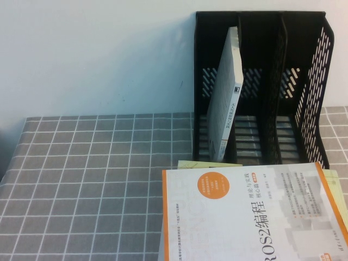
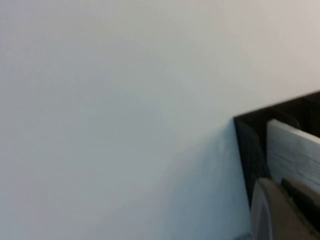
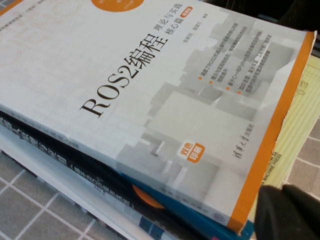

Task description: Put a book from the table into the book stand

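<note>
The black book stand (image 1: 304, 81) stands at the back right of the grid-cloth table (image 1: 92, 174). A thick white book (image 1: 227, 92) stands in its left slot, leaning right, page edges and spine facing me. Its cover artwork is hidden. Neither gripper shows in the high view. In the left wrist view my left gripper (image 2: 281, 182) is up high by the wall, near the stand's top corner (image 2: 250, 145) and the book's top (image 2: 295, 150), fingers together and empty. In the right wrist view my right gripper (image 3: 281, 192) is shut and empty, low beside the book stack.
The white-grey "ROS2" book (image 1: 244, 217) with orange edges tops a stack at the front right, also in the right wrist view (image 3: 150, 100), over dark and blue books (image 3: 75, 165). A yellow pad (image 1: 340, 196) lies under it. The stand's middle and right slots hold nothing.
</note>
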Action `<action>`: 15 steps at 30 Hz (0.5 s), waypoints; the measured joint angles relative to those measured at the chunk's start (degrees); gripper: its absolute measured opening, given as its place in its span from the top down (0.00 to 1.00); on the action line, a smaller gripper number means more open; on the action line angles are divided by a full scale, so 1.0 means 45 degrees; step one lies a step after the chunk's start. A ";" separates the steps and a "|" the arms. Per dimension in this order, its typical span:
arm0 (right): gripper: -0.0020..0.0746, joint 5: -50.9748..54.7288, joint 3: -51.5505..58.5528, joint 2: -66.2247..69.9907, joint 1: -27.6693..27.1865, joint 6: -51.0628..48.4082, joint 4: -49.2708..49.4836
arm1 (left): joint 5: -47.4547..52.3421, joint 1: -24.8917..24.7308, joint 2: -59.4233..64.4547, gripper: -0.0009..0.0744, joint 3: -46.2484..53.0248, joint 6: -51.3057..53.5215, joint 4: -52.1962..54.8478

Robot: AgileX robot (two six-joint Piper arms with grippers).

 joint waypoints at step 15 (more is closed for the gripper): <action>0.98 0.0000 0.0000 0.0000 0.0000 0.0000 0.0404 | -0.2799 0.4233 -0.1603 0.99 0.3918 -0.0301 0.0323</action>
